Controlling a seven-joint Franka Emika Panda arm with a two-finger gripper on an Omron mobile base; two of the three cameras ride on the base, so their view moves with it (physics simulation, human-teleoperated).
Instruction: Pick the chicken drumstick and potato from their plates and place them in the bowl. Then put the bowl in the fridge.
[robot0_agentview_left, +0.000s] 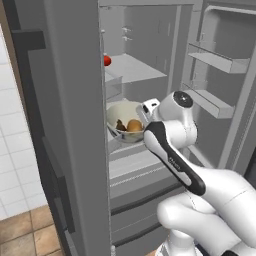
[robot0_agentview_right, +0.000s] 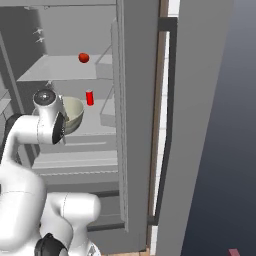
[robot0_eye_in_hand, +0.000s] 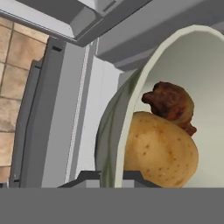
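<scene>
The cream-white bowl (robot0_agentview_left: 119, 112) is inside the open fridge (robot0_agentview_left: 75, 125), at the height of a middle shelf (robot0_agentview_right: 95, 125). In the bowl lie the golden potato (robot0_eye_in_hand: 159, 148) and, behind it, the dark brown chicken drumstick (robot0_eye_in_hand: 170, 103); both also show in the left base view, potato (robot0_agentview_left: 134, 125) and drumstick (robot0_agentview_left: 120, 125). My gripper (robot0_eye_in_hand: 114, 179) is shut on the bowl's near rim (robot0_eye_in_hand: 131, 100), one finger on each side of the wall. From the right base view the bowl (robot0_agentview_right: 75, 114) sits just past my hand. Whether the bowl rests on the shelf I cannot tell. The plates are out of view.
A small red ball (robot0_agentview_left: 107, 60) lies on the upper shelf (robot0_agentview_left: 137, 67). A red can (robot0_agentview_right: 90, 97) stands on the shelf just right of the bowl. Door racks (robot0_agentview_left: 215, 60) stick out on the right door. Drawers (robot0_agentview_left: 135, 170) sit below the bowl. Brown floor tiles (robot0_eye_in_hand: 13, 87) lie underneath.
</scene>
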